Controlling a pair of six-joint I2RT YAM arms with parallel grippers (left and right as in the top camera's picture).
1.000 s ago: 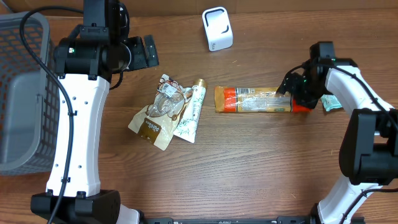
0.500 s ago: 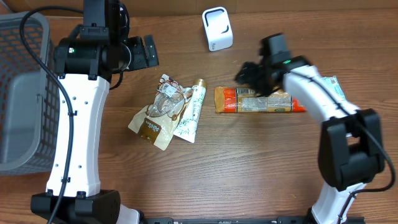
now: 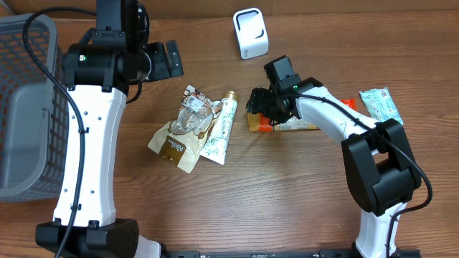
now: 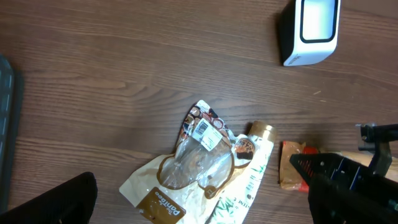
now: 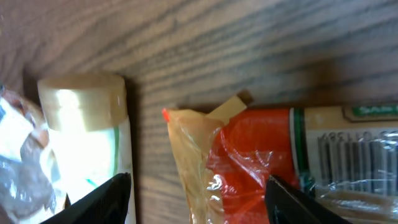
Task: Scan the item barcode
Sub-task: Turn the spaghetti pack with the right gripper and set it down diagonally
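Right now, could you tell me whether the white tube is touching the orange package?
Apart. The right wrist view shows a strip of bare table between the white tube and the orange package.

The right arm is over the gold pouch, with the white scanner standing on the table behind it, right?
No: the right gripper is over the end of the orange-red packet, as the right wrist view shows. The white scanner stands behind it.

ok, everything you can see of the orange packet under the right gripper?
The packet is long, orange-red at both ends, tan between, wrapped in crinkly clear film. A barcode faces up. It lies flat on the table, just clear of the tube. The right gripper hangs open over its left end; contact unclear.
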